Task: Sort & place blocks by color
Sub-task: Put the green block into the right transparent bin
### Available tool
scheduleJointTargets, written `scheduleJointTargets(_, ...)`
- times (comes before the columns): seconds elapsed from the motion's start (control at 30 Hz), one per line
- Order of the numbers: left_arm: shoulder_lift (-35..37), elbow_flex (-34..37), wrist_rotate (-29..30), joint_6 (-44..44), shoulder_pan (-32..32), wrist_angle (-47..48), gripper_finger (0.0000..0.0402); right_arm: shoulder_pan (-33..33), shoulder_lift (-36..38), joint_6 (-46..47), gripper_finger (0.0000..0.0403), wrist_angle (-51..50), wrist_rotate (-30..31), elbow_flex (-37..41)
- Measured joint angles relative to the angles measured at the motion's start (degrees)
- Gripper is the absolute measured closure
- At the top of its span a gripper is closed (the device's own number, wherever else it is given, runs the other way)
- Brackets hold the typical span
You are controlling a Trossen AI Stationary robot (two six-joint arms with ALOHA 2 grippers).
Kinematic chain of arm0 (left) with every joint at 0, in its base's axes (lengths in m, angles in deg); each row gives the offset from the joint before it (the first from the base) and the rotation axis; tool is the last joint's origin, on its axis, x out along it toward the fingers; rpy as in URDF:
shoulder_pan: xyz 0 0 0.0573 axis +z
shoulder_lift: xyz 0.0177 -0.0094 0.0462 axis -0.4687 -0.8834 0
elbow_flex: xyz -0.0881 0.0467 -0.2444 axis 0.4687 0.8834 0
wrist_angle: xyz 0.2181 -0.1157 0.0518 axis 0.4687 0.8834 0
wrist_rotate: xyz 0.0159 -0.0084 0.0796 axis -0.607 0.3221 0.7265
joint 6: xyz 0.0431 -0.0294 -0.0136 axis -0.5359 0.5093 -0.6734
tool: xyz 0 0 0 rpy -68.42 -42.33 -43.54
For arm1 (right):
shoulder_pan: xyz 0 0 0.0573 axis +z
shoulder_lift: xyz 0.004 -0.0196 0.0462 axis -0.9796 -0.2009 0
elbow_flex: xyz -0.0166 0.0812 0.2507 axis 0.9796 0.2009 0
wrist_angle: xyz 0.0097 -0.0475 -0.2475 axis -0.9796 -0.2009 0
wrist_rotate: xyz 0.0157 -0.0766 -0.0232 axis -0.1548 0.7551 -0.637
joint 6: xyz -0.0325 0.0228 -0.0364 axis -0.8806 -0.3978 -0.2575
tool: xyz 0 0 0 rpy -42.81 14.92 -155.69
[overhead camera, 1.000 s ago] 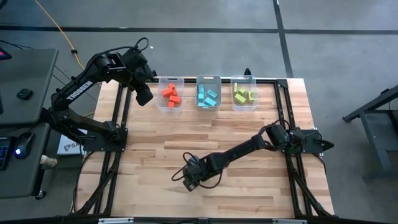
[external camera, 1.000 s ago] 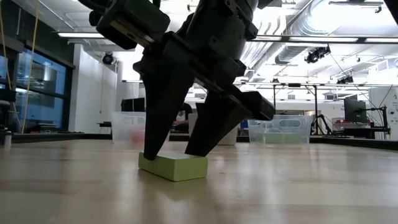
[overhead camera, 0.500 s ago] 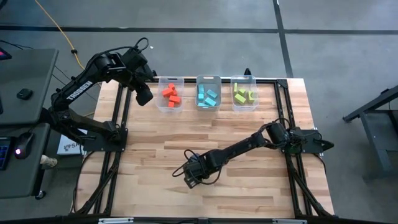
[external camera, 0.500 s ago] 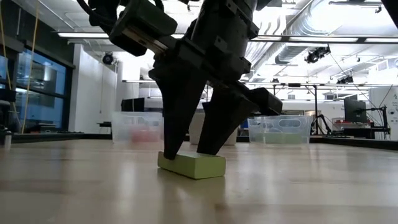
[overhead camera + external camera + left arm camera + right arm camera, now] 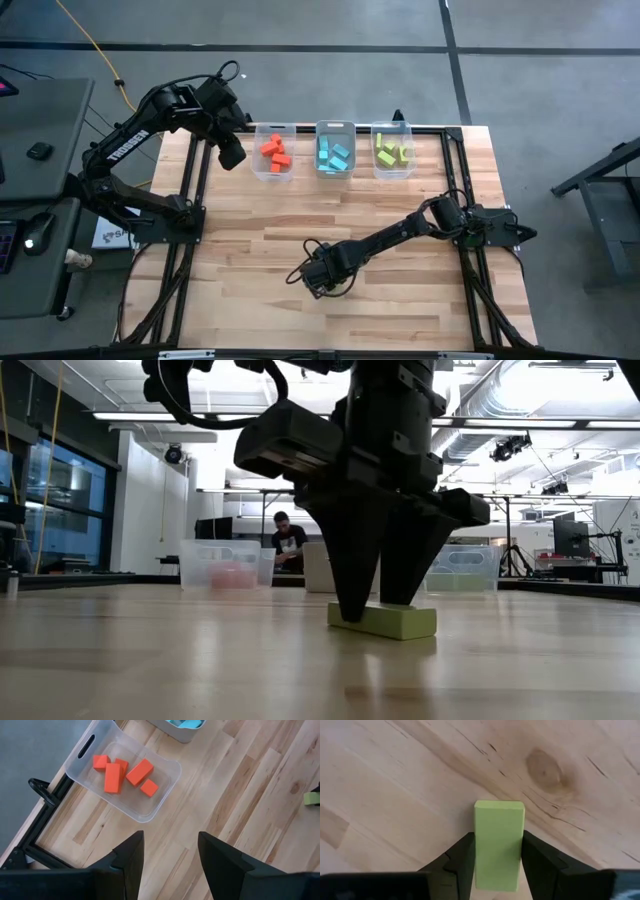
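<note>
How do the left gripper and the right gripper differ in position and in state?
The left gripper hangs above the table's far left corner, beside the bin of red-orange blocks; the right gripper is low at the middle of the table. The left gripper is open and holds nothing; the right gripper is shut on the yellow-green block, which rests on the wood. Both have two dark fingers.
</note>
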Motion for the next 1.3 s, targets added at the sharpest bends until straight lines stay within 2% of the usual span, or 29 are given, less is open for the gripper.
scheduleJointTargets(0.3,0.0,0.0,0.0,0.0,0.0,0.0,0.0239,-0.1,-0.1,-1.3,0.0274,0.0,1.2,0.0)
scheduleJointTargets(0.47,0.0,0.0,0.0,0.0,0.0,0.0,0.0239,-0.2,-0.1,-3.1,0.0304,0.1,1.0,0.0)
scheduleJointTargets(0.83,0.0,0.0,0.0,-0.1,0.0,0.0,0.0239,-0.2,1.4,-4.5,0.0304,0.7,0.8,0.0)
scheduleJointTargets(1.3,0.0,0.0,0.0,0.0,-0.1,0.0,0.0239,-1.4,9.8,-4.8,0.0304,-0.7,13.1,0.2)
